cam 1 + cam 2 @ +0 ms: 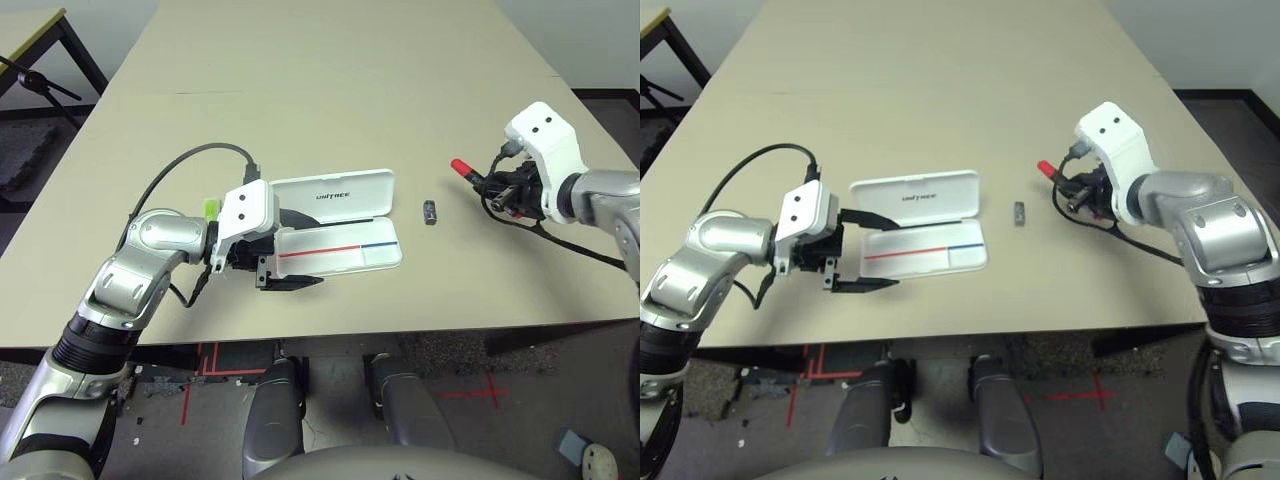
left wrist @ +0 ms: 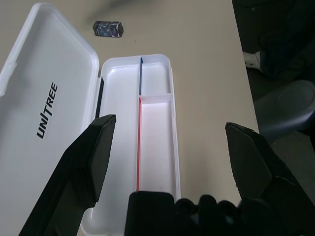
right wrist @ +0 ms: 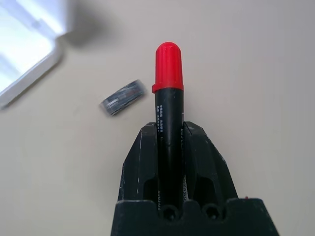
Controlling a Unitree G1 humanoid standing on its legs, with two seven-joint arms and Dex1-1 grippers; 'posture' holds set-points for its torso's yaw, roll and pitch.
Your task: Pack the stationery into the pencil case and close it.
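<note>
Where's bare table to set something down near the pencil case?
Free: the far half of the table beyond the pencil case, and the strip between the small dark piece and the right gripper. Crowded: the case's left end, where the left gripper sits.

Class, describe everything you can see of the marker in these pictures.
The marker has a black barrel with small pale print and a glossy red cap, plastic by its look. It is clamped lengthwise between the shut jaws of the right gripper, cap end sticking out past them, lifted off the table. Nothing else touches it.
</note>
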